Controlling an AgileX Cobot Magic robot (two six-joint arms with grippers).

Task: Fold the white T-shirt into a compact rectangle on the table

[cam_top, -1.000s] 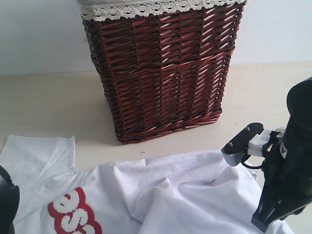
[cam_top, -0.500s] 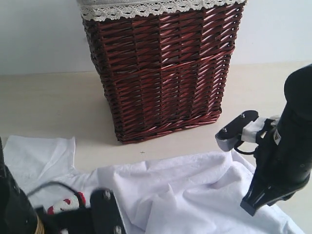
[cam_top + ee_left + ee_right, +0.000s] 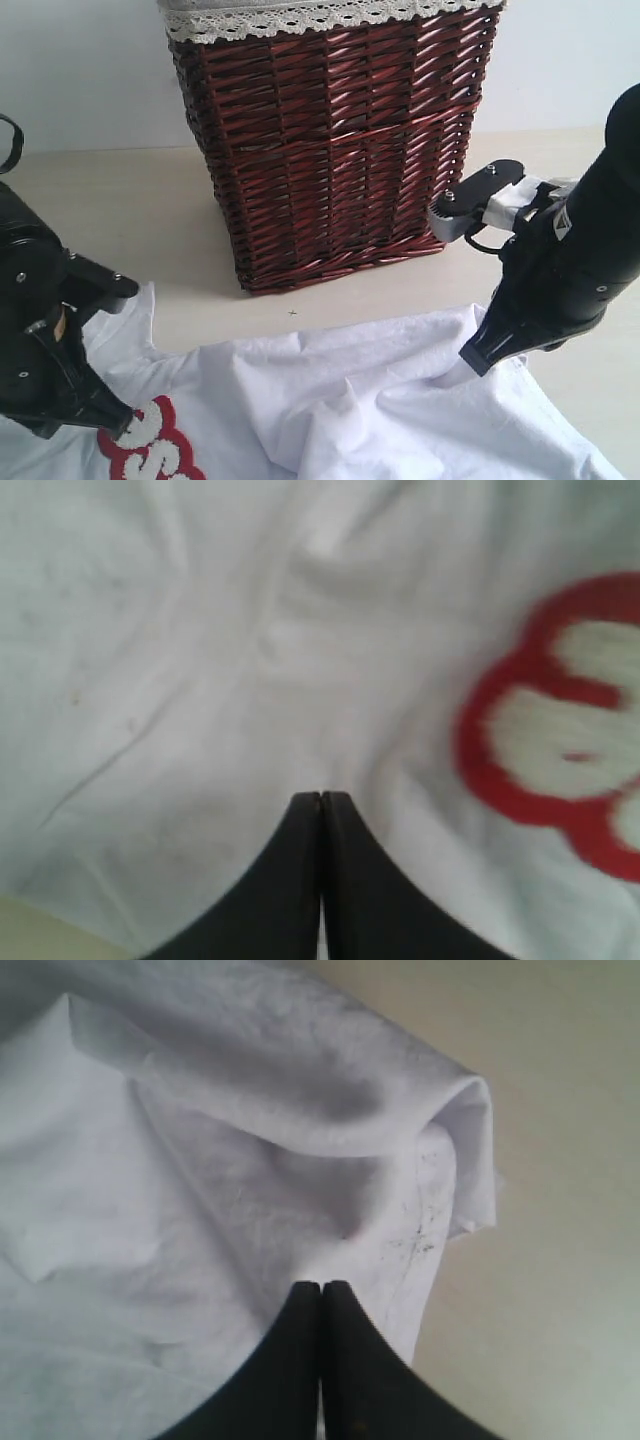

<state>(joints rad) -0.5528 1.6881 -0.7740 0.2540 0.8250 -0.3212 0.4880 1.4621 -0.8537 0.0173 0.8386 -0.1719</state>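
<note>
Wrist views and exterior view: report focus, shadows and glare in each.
Left wrist view: soft throughout, the red-outlined lettering smeared; right wrist view: sharper, cloth texture readable, dark shadow under the fold of the white T-shirt; exterior view: even light, no glare, faint shadow on the table beside the basket.

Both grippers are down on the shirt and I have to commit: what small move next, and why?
Probably draw the right gripper slightly outward, away from the left gripper. Both jaws look shut, the right seemingly pinching a raised peak of the white T-shirt, which lies bunched in folds on the table; it needs flattening first.
</note>
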